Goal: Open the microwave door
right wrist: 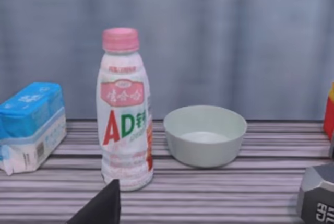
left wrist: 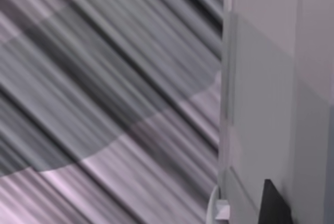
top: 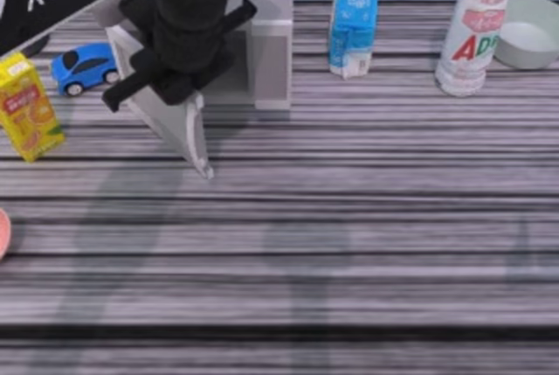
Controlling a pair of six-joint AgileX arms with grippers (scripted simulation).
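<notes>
Grey microwave door (top: 179, 126) swung wide, microwave (top: 262, 34) cavity showing nothing inside; left gripper (top: 166, 86) at the door, grip unclear; pale bowl (top: 528, 30) holds nothing.

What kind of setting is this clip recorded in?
Likely a rendered tabletop test scene, loosely kitchen-like: a striped grey table holding a microwave with its microwave door swung open, a pink-capped drink bottle and a pale bowl.
</notes>
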